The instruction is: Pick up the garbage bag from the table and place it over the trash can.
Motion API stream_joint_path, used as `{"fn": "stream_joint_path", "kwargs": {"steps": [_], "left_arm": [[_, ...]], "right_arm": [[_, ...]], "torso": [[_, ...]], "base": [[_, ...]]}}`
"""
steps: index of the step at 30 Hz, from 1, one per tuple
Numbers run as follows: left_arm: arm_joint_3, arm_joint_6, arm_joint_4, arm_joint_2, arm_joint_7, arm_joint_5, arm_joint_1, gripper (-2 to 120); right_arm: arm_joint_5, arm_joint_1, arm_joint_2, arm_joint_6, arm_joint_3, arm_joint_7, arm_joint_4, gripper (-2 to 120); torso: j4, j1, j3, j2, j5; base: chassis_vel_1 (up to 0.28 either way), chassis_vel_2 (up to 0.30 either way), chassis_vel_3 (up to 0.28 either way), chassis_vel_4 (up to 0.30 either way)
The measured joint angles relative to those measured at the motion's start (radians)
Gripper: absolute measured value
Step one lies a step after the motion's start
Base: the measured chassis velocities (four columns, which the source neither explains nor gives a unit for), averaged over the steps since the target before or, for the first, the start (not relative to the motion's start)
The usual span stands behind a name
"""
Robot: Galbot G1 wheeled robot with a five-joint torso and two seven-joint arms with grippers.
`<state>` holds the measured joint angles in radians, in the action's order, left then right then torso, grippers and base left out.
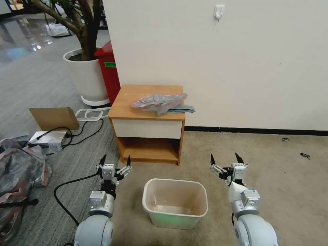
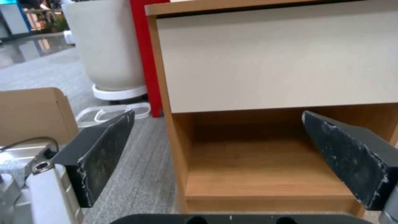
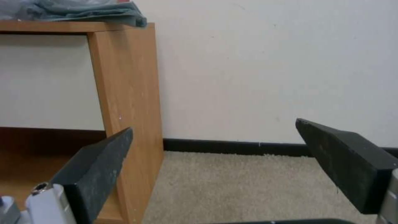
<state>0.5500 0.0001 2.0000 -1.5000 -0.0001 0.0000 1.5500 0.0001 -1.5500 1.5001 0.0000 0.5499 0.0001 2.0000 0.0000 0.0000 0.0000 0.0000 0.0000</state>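
The garbage bag (image 1: pixel 160 103) is lying crumpled on top of the table (image 1: pixel 136 99), well ahead of and above both grippers, with one grey corner hanging just past the edge on the right gripper's side. The left gripper (image 1: pixel 115 163) and right gripper (image 1: pixel 224 160) are both held low out in front, fingers spread wide apart, nothing in either one. The trash can (image 1: pixel 175 202) sits on the carpet between them and a little behind their tips, empty and open side up. So the pick hasn't started yet, I'd say. To do it well, I'd go for a raised fold or that overhanging corner instead of pressing flat on the wood, since thin film like this probably slides and bunches. The right gripper looks like the nearer one to it; its wrist view already catches the bag's edge above the table's side panel. Coming in from above and closing on a ridge should get enough plastic without scraping the top. Count-wise: one bag on the table, one table, one small cream can, two grippers.
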Motion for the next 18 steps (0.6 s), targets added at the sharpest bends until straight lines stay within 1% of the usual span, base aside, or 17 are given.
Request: {"fn": "stream_joint_path", "kwargs": {"steps": [18], "left_arm": [[0.000,0.000,0.000,0.000,0.000,0.000,0.000,100]], "right_arm": [[0.000,0.000,0.000,0.000,0.000,0.000,0.000,100]], "torso": [[0.0000,0.000,0.000,0.000,0.0000]], "base": [[0.000,0.000,0.000,0.000]]}}
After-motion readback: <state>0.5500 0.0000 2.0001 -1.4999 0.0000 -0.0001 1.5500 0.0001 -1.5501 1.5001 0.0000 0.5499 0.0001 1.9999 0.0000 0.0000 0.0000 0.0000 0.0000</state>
